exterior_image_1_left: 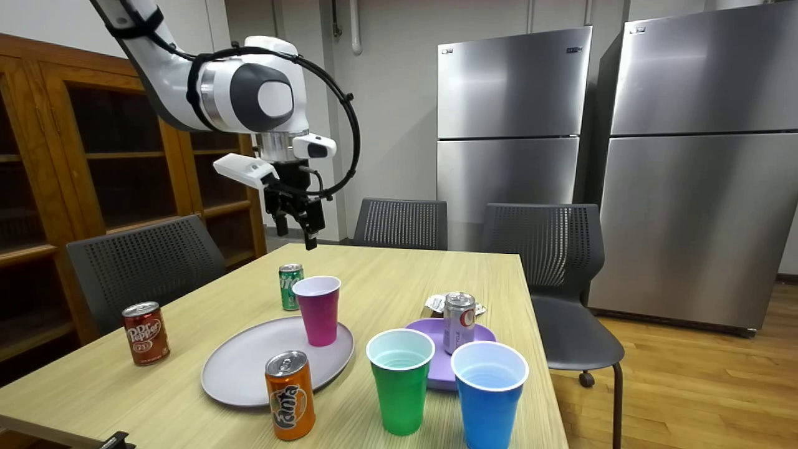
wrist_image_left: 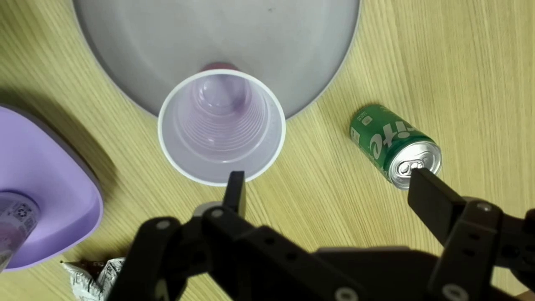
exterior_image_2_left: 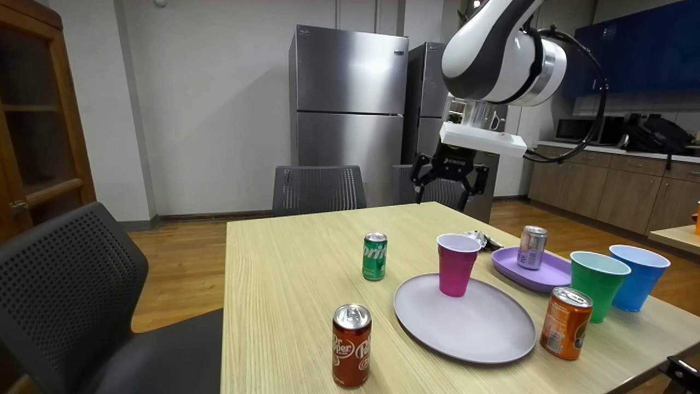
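My gripper [wrist_image_left: 327, 177] is open above the table, its fingers wide apart with only bare wood seen between them. In both exterior views the gripper [exterior_image_1_left: 296, 234] hangs in the air, touching nothing. Beyond one fingertip in the wrist view lies the green Sprite can [wrist_image_left: 386, 140], which stands upright in an exterior view [exterior_image_2_left: 374, 257]. By the other fingertip shows the rim of a magenta cup [wrist_image_left: 221, 125]. That cup [exterior_image_1_left: 319, 315] stands upright on a grey round plate [exterior_image_1_left: 240, 368].
A Dr Pepper can [exterior_image_1_left: 146, 333] and a Fanta can [exterior_image_1_left: 290, 396] stand near the plate. A purple dish [exterior_image_2_left: 508, 268] bears a silver can [exterior_image_2_left: 532, 246], with a crumpled wrapper [exterior_image_2_left: 481, 239] beside it. Green [exterior_image_1_left: 401, 386] and blue [exterior_image_1_left: 489, 399] cups stand close by. Chairs [exterior_image_1_left: 402, 224] surround the table.
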### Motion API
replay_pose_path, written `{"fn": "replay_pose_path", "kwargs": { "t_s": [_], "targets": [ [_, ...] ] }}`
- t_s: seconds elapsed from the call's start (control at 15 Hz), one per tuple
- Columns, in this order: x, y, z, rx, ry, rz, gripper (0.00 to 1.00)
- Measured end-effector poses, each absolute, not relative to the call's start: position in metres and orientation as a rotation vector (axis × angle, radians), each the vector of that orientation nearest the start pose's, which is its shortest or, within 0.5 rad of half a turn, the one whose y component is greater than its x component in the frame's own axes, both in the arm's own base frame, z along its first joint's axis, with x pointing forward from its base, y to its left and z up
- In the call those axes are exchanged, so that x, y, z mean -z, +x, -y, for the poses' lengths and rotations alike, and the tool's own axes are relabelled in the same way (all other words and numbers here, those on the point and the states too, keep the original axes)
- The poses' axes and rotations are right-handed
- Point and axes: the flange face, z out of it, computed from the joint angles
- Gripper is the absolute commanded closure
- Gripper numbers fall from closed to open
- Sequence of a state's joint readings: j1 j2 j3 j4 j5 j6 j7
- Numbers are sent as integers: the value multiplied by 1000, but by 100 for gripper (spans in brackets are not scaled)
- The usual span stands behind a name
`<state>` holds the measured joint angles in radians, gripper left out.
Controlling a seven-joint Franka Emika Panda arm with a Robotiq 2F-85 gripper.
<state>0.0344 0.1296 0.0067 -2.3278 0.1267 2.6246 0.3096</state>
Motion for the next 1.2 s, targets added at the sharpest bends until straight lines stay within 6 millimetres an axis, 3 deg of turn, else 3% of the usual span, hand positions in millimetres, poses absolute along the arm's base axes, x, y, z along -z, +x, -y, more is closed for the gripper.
{"fn": "replay_pose_path", "kwargs": {
  "t_s": [0.47,1.2],
  "targets": [
    [-287,544,-24,235,-3007,-504,0],
    [-259,602,-62,260,-3043,-275,0]
  ]
}}
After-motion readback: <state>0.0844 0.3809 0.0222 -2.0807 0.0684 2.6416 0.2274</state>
